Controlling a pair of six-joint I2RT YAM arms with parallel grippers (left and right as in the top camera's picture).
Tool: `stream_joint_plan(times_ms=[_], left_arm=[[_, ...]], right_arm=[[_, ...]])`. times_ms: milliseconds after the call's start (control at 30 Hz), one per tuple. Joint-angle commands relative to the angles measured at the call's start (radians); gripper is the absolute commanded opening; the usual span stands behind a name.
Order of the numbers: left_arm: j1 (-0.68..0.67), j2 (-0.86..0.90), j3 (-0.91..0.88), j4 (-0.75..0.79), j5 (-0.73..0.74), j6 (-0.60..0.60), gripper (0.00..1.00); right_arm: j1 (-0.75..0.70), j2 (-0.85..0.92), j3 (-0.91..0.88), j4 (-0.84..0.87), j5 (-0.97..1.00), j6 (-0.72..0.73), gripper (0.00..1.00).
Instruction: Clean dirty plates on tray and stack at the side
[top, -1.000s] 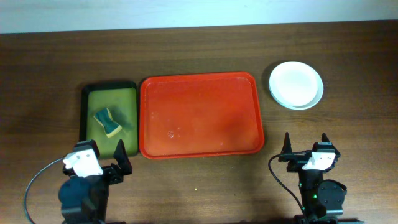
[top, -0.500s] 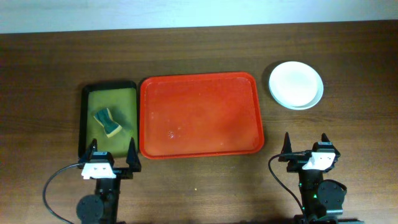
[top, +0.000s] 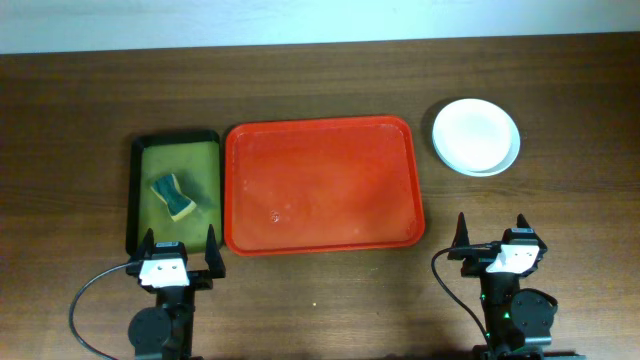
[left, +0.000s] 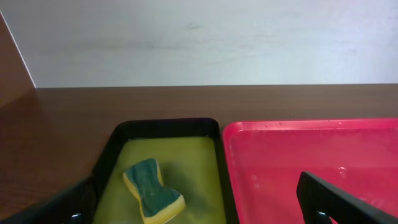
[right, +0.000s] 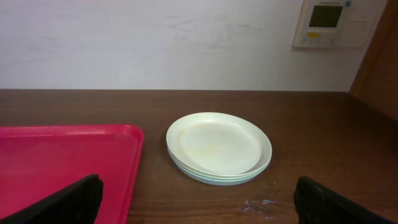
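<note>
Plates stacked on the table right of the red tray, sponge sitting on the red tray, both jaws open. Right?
One error: the sponge sits in the black tray, not on the red tray. The overhead view shows it. The rest holds: plates stacked on the table right of the red tray, jaws of the left gripper and right gripper open.

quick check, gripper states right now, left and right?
Left gripper: open, holding nothing.
Right gripper: open, holding nothing.
</note>
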Motion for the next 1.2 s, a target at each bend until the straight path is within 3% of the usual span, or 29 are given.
stream_joint_plan(times_ms=[0, 1167], left_arm=[[-0.004, -0.01, -0.008, -0.004, -0.011, 0.027, 0.99], [-0.004, -0.01, -0.007, 0.0, -0.011, -0.003, 0.99]], right_arm=[[-0.005, -0.007, -0.007, -0.004, 0.016, 0.002, 0.99], [-0.005, -0.007, -0.007, -0.004, 0.016, 0.002, 0.99]])
